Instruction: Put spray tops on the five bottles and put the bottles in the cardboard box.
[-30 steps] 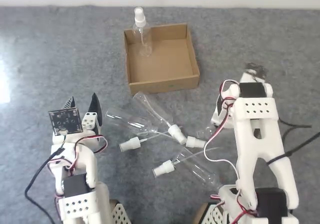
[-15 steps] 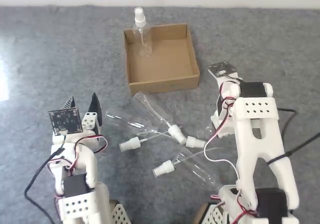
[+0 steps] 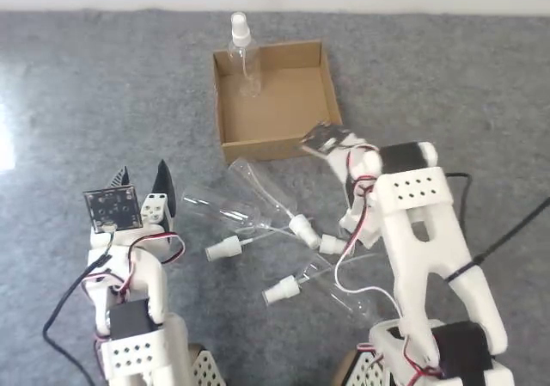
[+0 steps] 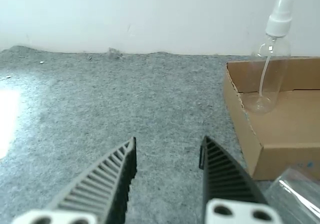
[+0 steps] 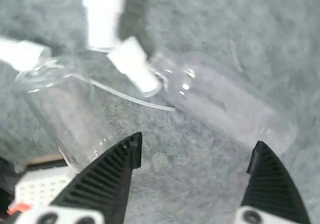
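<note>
A capped clear bottle (image 3: 243, 55) stands upright in the back left corner of the cardboard box (image 3: 322, 102); the left wrist view shows the same bottle (image 4: 270, 59) and box (image 4: 250, 129). Several empty clear bottles (image 3: 262, 188) lie on the carpet between the arms, with loose white spray tops (image 3: 225, 248) among them. My left gripper (image 4: 169, 141) is open and empty, held over bare carpet left of the box. My right gripper (image 5: 197, 146) is open above a lying bottle (image 5: 225, 102) with a spray top (image 5: 132, 64) at its neck, touching neither.
The right arm (image 3: 404, 188) leans over the bottle pile just in front of the box's near right corner. Grey carpet (image 3: 103, 85) covers the table, and a white wall (image 4: 150, 14) runs along the back edge.
The right arm has swung left from beside the box's right side to over the lying bottles. The left arm and the bottles have kept still.
</note>
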Action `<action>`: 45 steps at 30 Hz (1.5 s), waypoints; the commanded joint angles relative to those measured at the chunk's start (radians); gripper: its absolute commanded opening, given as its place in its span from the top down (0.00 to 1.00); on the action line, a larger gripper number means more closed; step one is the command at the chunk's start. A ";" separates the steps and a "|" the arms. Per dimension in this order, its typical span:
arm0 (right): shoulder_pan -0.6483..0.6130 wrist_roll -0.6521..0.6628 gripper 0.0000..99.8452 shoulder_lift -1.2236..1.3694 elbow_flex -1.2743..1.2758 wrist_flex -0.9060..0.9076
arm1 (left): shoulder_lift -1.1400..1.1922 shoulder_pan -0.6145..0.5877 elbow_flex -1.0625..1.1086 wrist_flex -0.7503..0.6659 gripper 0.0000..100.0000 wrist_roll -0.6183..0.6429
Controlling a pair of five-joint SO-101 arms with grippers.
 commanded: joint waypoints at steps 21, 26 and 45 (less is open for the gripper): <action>-0.015 0.565 0.70 0.071 -0.051 -0.054 | -0.012 0.003 -0.010 -0.025 0.81 -0.011; 0.010 0.565 0.70 0.166 -0.055 -0.137 | -0.012 0.003 -0.010 -0.025 0.81 -0.011; 0.084 0.658 0.70 0.367 -0.052 -0.269 | -0.012 0.003 -0.010 -0.025 0.81 -0.011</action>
